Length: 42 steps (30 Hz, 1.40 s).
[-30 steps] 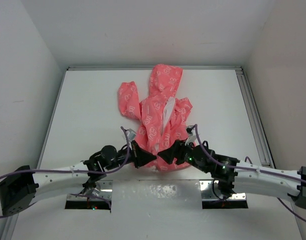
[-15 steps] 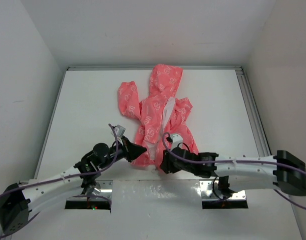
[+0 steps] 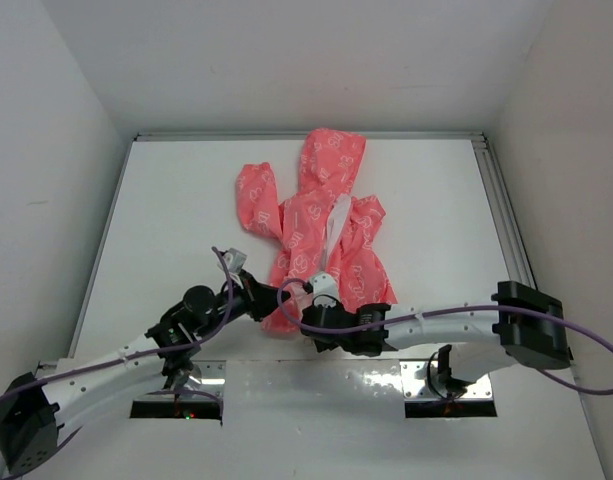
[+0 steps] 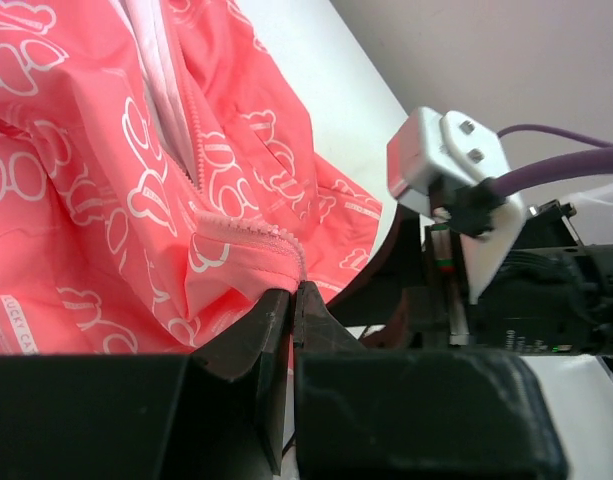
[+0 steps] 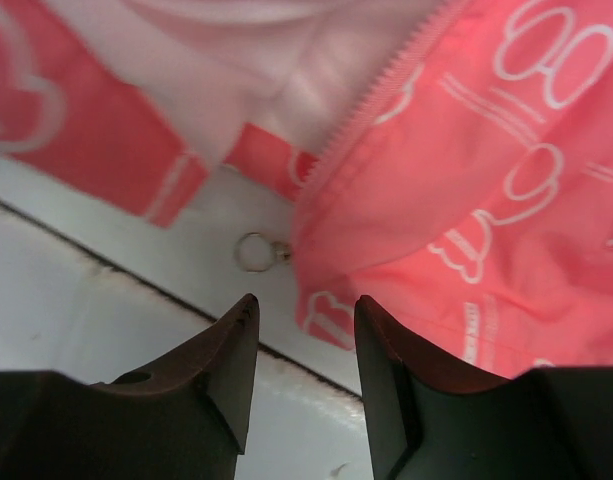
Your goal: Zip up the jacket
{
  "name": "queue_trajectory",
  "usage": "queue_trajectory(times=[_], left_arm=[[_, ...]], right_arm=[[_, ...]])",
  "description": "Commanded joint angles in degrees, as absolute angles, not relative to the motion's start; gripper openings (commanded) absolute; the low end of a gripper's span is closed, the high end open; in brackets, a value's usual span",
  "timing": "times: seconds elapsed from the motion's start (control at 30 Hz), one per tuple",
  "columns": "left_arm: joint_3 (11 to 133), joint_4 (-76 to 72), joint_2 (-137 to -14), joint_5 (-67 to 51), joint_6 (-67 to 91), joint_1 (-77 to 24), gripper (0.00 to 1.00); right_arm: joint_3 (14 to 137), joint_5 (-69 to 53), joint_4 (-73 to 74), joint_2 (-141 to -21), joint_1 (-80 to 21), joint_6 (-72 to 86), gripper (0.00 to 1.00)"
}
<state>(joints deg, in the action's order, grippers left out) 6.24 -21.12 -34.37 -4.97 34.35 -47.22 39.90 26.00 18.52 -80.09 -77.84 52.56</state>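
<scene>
The thin coral-pink hooded jacket (image 3: 321, 200) is lying on the white table (image 3: 166, 200). The left gripper (image 4: 293, 293) is pinching its zipper-edged hem. The right gripper (image 5: 304, 308) is hanging open, with the hem at one o'clock and a small metal ring (image 5: 252, 251) at eleven.

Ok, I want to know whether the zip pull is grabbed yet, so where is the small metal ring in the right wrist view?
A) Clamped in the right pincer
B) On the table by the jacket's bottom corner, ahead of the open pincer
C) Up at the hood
B: the ring shows against the bare table at the jacket corner, and the right pincer stands open just short of it.
</scene>
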Motion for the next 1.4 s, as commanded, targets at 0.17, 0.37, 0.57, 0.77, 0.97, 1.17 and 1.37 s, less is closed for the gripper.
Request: queue_trajectory(times=[0.17,0.37,0.57,0.77,0.97,1.17,1.37], left_arm=[[5.19,-24.26,-34.71,-5.98,34.45,-45.97,0.0],[4.75,-25.75,-36.65,-7.12,34.45,-45.26,0.0],[4.39,-26.54,-37.18,-8.0,34.63,-44.56,0.0],[3.87,-26.37,-37.0,-8.17,34.54,-44.38,0.0],[3.87,-26.37,-37.09,-8.52,34.54,-44.21,0.0],[3.69,-27.33,-37.97,-8.96,34.63,-44.21,0.0],[3.78,-26.89,-38.5,-9.32,34.54,-43.95,0.0]], right_arm=[[42.53,28.57,19.95,-83.58,-78.31,53.97,0.43],[43.06,27.6,18.46,-84.99,-78.49,54.14,0.43],[44.38,27.95,17.93,-87.27,-78.49,53.97,0.46],[44.12,28.92,17.4,-89.29,-78.49,54.58,0.42],[43.86,29.0,16.7,-91.4,-78.4,55.37,0.35],[41.92,29.8,13.63,-91.14,-78.4,57.04,0.25],[39.29,31.55,11.43,-89.83,-78.4,59.06,0.07]])
